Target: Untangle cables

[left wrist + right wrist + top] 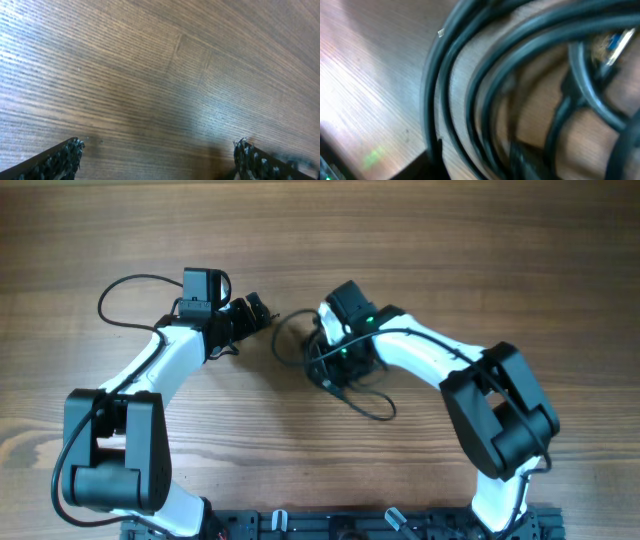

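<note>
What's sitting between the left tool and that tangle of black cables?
Only bare wooden table, seen in the overhead view between the left tool and the cables.

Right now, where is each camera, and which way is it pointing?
Overhead: above the table, looking down; left arm, right arm and cables show.
Left wrist: on the left arm, facing bare wood; its two fingertips show, wide apart.
Right wrist: close over the cables; own fingers unclear.
Shared: overhead and right wrist both see the cables.

Wooden table [520, 250] being shown in all views. Faint rectangular outline [192, 60] being displayed in tabletop grain, left wrist view. Green glow [372, 157] being reflected on wood, right wrist view.
</note>
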Motion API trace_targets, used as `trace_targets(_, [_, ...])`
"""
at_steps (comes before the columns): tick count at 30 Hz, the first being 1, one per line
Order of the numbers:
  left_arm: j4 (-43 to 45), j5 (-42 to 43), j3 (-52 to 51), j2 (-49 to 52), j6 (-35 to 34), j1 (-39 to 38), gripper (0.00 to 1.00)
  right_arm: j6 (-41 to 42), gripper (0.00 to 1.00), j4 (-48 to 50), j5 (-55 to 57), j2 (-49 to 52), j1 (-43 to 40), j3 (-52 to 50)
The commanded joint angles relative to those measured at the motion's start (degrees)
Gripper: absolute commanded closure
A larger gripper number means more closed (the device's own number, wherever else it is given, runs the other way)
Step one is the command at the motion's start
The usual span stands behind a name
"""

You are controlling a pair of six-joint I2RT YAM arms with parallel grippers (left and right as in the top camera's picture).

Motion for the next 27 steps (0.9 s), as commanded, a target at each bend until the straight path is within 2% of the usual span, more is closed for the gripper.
trace_targets(1, [0.2, 0.3, 0.0, -1.5, 0.3, 0.2, 0.0, -11.2, 0.44, -15.0, 6.2, 0.2, -1.3, -0.7])
trace_targets(4, [0.2, 0.3, 0.0, -1.5, 0.3, 0.2, 0.0, -9.2, 0.33, -24.0, 25.6, 0.2, -3.6, 0.8])
trace_targets(9, [0.2, 0.5, 0.0, -1.5, 0.3, 0.2, 0.0, -8.1, 0.26, -24.8, 15.3, 0.1, -4.1, 9.2])
trace_targets(12, [0.2, 1.6, 0.0, -1.5, 0.3, 0.2, 0.0, 4.3, 0.14, -26.2, 23.4, 0.1, -4.1, 14.7])
trace_targets(16, [0.1, 1.6, 0.0, -1.5, 0.3, 0.2, 0.0, 17.0, 0.18, -26.2, 23.1, 0.2, -3.6, 13.2])
trace_targets(18, [0.2, 1.6, 0.0, -1.5, 0.3, 0.2, 0.0, 18.1, 0.2, -24.4, 21.6, 0.2, -2.1, 10.2])
trace_targets(20, [0.3, 1.6, 0.0, -1.5, 0.3, 0.2, 0.03, 19.2, 0.29, -18.0, 21.6, 0.2, -0.4, 6.9])
trace_targets(21, [0.3, 1.6, 0.0, -1.5, 0.3, 0.2, 0.05, 19.1, 0.38, -13.8, 21.6, 0.2, 0.2, 5.5])
trace_targets(22, [0.3, 1.6, 0.0, -1.5, 0.3, 0.2, 0.07, 18.8, 0.41, -11.4, 21.1, 0.3, 0.4, 5.0])
trace_targets(24, [0.3, 1.6, 0.0, -1.5, 0.3, 0.2, 0.14, 7.0, 0.56, -5.1, 14.0, 0.3, 0.5, 5.0])
trace_targets(25, [0.4, 1.6, 0.0, -1.5, 0.3, 0.2, 0.2, 0.2, 0.5, -0.4, 5.0, 0.3, 0.5, 5.0])
trace_targets(27, [0.5, 1.6, 0.0, -1.5, 0.3, 0.2, 0.2, -8.0, 0.47, 4.2, -10.1, 0.3, 0.6, 5.0])
